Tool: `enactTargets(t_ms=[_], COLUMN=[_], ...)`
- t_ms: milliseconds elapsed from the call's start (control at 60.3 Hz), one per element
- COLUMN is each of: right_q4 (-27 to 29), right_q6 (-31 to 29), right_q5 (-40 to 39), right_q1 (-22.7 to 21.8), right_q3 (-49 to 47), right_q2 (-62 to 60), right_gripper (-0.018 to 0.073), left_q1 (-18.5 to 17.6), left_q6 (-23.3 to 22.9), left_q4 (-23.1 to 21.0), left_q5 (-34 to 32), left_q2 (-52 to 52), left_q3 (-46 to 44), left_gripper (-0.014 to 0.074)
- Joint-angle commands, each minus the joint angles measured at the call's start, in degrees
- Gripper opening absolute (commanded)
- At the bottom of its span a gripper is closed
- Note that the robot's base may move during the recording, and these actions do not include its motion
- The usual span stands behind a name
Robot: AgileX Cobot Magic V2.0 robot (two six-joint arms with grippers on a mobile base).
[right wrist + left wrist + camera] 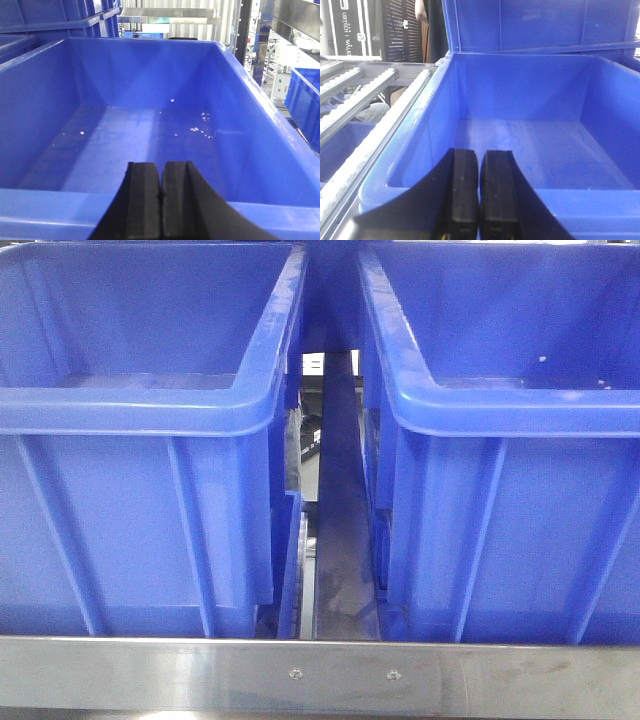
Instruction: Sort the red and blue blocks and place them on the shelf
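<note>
Brushed stainless-steel shelf [150, 675], flat front rail running level across the bottom of the front view, two small screws [295, 674] near its middle — red and blue blocks nowhere visible in any view

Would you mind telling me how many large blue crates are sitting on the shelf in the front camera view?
2: the left crate and the right crate stand side by side behind the shelf's front rail, with a narrow gap between them. Others may lie outside the frame.

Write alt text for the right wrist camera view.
A shut black pincer points into an empty blue crate with small white specks on its floor. Metal racking and another blue crate stand behind and beside it.
</note>
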Motion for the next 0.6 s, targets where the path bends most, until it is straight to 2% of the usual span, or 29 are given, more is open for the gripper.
enactTargets(t_ms=[0, 580], right_q4=[0.2, 0.2], right_q6=[-0.4, -0.4], right_q5=[-5.3, -5.3], right_q1=[-0.2, -0.2], right_q3=[-1.3, -1.3], right_q2=[-1.1, -1.1], right_gripper=[0.0053, 0.0053], left_q1=[-0.3, -0.3], left_q6=[-0.3, -0.3], left_q4=[-0.4, -0.4], left_q5=[-4.4, -4.4], left_q2=[-1.0, -1.0], left_q3=[1.2, 1.2], left_gripper=[0.0124, 0.0124])
